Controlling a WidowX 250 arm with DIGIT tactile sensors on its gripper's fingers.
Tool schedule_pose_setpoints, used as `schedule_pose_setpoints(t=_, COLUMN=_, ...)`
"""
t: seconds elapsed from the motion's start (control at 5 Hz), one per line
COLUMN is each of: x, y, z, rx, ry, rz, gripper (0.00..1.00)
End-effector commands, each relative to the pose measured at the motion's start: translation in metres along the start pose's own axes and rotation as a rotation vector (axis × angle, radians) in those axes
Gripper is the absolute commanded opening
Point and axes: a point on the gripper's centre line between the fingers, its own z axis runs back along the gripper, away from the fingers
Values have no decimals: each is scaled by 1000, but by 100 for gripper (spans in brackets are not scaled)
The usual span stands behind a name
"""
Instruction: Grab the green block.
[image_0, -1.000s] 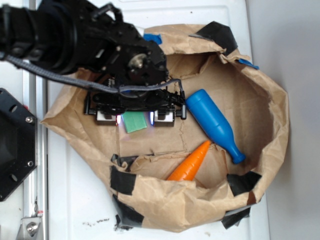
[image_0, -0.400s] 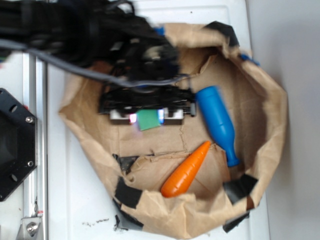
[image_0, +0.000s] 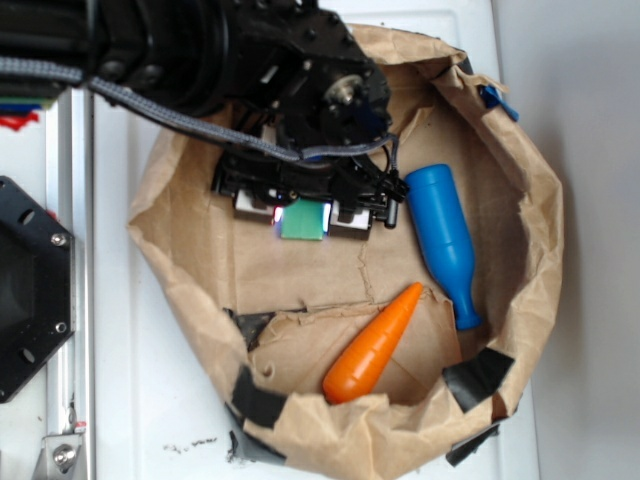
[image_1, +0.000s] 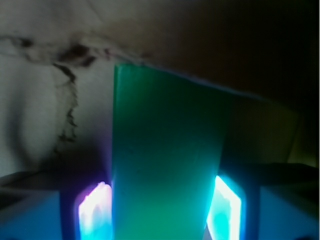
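Gripper (image_0: 304, 213) clamped on green block (image_0: 305, 220), pads (image_1: 227, 204) against both long sides, toward the back-left wall of the paper bag (image_0: 545, 250). Risk: smooth block slipping free if squeeze eases; bag rim snagging the arm. Blue bottle toy (image_0: 446, 238) just beside.

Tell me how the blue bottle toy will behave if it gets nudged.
The blue bottle toy lies on its side and looks round-bodied, so it would likely roll rather than slide. Its narrow neck probably makes it curve. It looks like rigid plastic, likely light. The crinkled paper bag walls should stop it.
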Motion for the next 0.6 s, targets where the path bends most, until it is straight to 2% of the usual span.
schedule_pose_setpoints(t=0.0, x=-13, y=-5, z=56, rx=-40, ry=-74, rz=-293, gripper=0)
schedule_pose_setpoints(t=0.4, x=-38, y=-13, z=73, rx=62, ry=-127, rz=-587, gripper=0)
